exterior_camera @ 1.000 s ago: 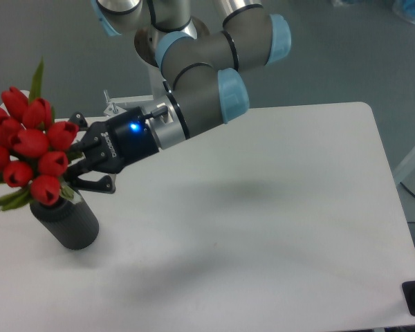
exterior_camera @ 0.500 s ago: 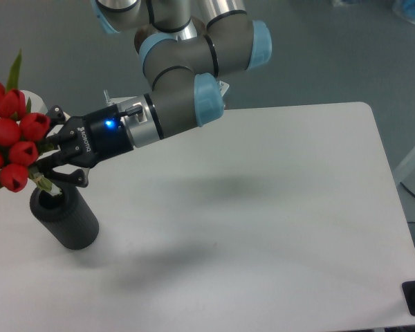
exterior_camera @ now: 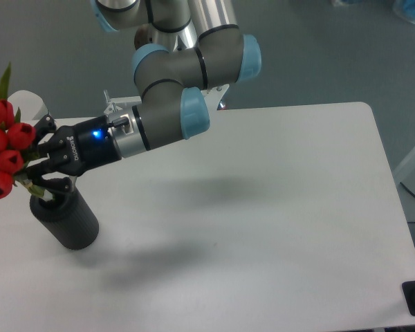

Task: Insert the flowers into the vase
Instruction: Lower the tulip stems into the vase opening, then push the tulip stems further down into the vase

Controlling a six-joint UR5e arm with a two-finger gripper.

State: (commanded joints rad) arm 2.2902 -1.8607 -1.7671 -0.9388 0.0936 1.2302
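Note:
The flowers point(exterior_camera: 3, 149), red closed tulip buds with green leaves, are at the far left edge, partly cut off by the frame. My gripper point(exterior_camera: 36, 168) is shut on their green stems and holds the bunch tilted to the left. The vase point(exterior_camera: 64, 216), a matte black cylinder, stands on the white table directly below the gripper. The stem ends point down at the vase's top hole; whether they are inside it is hidden by the fingers.
The white table point(exterior_camera: 263, 207) stretches to the right, its edge running along the right side. The arm's grey and blue joints point(exterior_camera: 187, 76) reach in from the top. A small metal bracket point(exterior_camera: 114, 105) sits at the table's back edge.
The gripper has moved left with the flowers. The bunch has shifted from right over the vase toward the left frame edge and is now partly cut off. The vase has not moved.

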